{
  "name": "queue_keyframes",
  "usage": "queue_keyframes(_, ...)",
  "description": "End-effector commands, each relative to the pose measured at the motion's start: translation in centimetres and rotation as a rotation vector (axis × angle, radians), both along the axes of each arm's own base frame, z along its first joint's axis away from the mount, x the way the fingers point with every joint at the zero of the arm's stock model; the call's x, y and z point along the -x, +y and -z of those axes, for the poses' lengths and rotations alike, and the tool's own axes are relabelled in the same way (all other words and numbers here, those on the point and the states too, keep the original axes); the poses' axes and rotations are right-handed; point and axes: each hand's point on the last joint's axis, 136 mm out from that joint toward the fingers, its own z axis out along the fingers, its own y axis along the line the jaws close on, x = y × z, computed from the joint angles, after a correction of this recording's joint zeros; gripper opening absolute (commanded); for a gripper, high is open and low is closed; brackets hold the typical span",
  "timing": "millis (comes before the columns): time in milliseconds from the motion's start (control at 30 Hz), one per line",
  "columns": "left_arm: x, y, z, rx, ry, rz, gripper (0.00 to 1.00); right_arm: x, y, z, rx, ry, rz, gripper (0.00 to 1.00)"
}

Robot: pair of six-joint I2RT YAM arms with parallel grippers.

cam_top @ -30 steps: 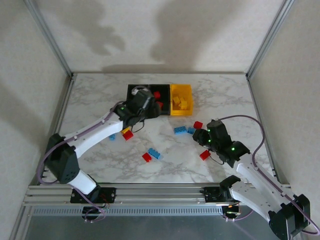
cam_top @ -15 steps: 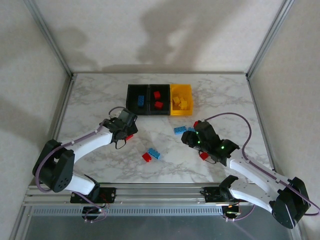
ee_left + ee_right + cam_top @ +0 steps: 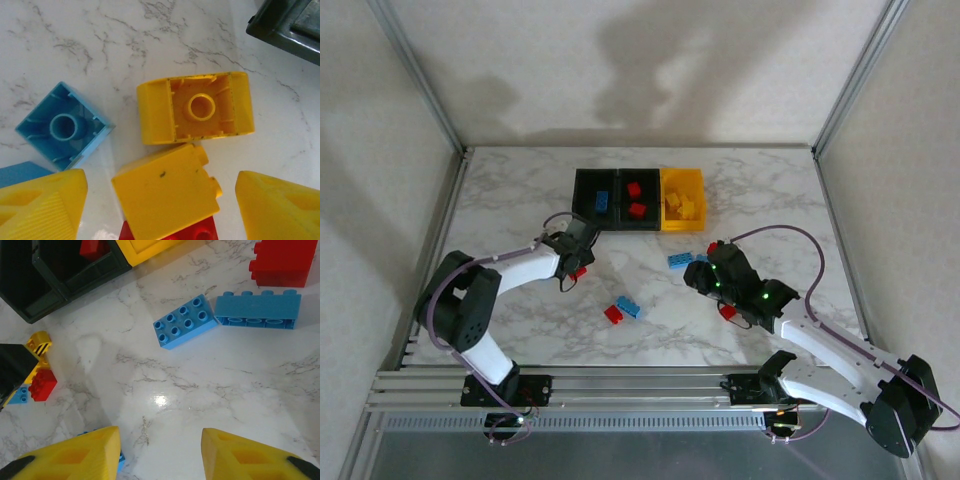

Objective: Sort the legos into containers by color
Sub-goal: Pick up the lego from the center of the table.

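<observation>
TABLE, TOP VIEW: L gripper sits low over a small brick cluster just on the near side of the bins. R gripper hovers mid-table by a blue brick.

L wrist cam: L fingers spread wide, w/ a yellow brick on its side betw. them. There are gaps on both sides, so it is not pinched. Just beyond it lies an upturned yellow brick, w/ an upturned pale-blue brick to the left. A red brick pokes out from under the first one's near edge.

R wrist cam: R fingers apart over bare marble, nothing betw. them. Ahead, the blue brick lies studs-up, nearly touching a long blue brick on its side. A big red brick is beyond those.

Bins: the left black one holds a blue piece, the mid black one holds red pieces, and the yellow bin holds yellow pieces. A red-blue pair lies on the near part of the table, apart from both grippers.
</observation>
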Motion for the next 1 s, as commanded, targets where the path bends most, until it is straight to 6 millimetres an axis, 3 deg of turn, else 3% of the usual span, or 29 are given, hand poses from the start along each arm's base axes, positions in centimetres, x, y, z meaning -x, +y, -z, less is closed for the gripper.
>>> queue_keyframes(0, -1.6, 0.3, -0.8, -0.031, -0.041, -0.007, 0.72, -0.4, -0.2, -1.8, -0.005, -0.036, 0.028, 0.46)
queue_keyframes(67, -1.8, 0.3, -0.3, -0.033, -0.026, -0.001, 0.63, -0.5, -0.3, -2.0, -0.004, -0.038, 0.032, 0.46)
queue_keyframes(233, -1.7, 0.2, 0.0, -0.033, -0.010, 0.007, 0.54, -0.4, -0.7, -2.2, -0.001, -0.043, 0.049, 0.46)
queue_keyframes(400, -1.2, -0.1, 0.6, -0.024, 0.024, 0.038, 0.49, -0.4, -0.7, -1.9, 0.000, -0.044, 0.052, 0.46)
queue_keyframes(667, -1.0, 0.0, 1.4, -0.039, 0.046, 0.044, 0.54, -0.8, -0.3, -2.0, 0.009, -0.047, 0.041, 0.46)
queue_keyframes(833, -1.2, -0.1, 1.2, -0.046, 0.049, 0.054, 0.38, -0.6, -0.7, -1.6, 0.014, -0.042, 0.049, 0.46)
queue_keyframes(967, -1.1, 0.0, -0.1, -0.046, 0.035, 0.054, 0.35, -0.5, -0.9, -1.7, 0.012, -0.047, 0.056, 0.46)
